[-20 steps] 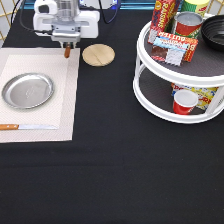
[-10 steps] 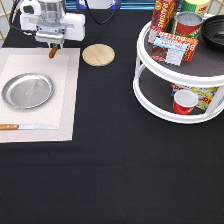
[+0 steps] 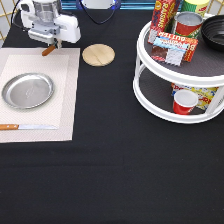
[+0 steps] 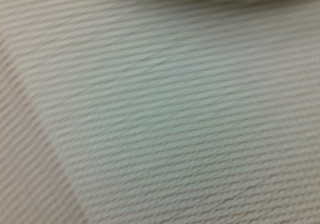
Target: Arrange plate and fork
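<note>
My gripper (image 3: 51, 46) is at the exterior view's top left, over the far edge of the pale placemat (image 3: 65, 80). It is shut on the fork (image 3: 48, 51); the brown wooden handle sticks out below the fingers and the tines are hidden. The silver plate (image 3: 27, 91) lies on the placemat, below the gripper in the exterior view and apart from it. The wrist view shows only the ribbed placemat cloth (image 4: 164, 130) from close up.
A wooden-handled knife (image 3: 27, 127) lies along the placemat's near edge. A tan wooden disc (image 3: 98, 54) sits on the black cloth to the right of the gripper. A white two-tier turntable (image 3: 150, 95) with cans, boxes and a red cup (image 3: 183, 101) stands at the right.
The gripper has moved toward the exterior view's left with the fork, from near the wooden disc to the placemat's far edge. Plate and knife have not moved.
</note>
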You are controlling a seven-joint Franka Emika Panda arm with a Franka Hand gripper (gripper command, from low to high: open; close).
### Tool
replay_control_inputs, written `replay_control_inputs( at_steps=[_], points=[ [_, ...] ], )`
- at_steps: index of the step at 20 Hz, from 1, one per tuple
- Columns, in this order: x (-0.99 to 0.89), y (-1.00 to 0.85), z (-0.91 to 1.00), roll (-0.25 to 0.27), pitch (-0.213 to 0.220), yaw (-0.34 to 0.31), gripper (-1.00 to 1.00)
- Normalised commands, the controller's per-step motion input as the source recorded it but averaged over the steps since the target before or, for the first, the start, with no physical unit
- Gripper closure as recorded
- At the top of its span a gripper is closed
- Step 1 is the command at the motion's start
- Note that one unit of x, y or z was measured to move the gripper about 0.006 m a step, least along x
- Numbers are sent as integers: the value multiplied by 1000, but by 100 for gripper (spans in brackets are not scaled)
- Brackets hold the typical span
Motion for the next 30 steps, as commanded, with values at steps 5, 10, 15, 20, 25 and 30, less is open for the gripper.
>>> replay_control_inputs(
  at_steps=[5,10,15,20,25,30],
  points=[
    [0,0,27,93,25,-339,100],
    [19,0,97,112,57,-314,100],
    [100,-40,219,132,98,-253,100],
    [263,-55,257,84,90,-236,100],
    [305,-5,221,74,82,-249,100],
    [379,-133,314,86,139,-192,100]
  ],
)
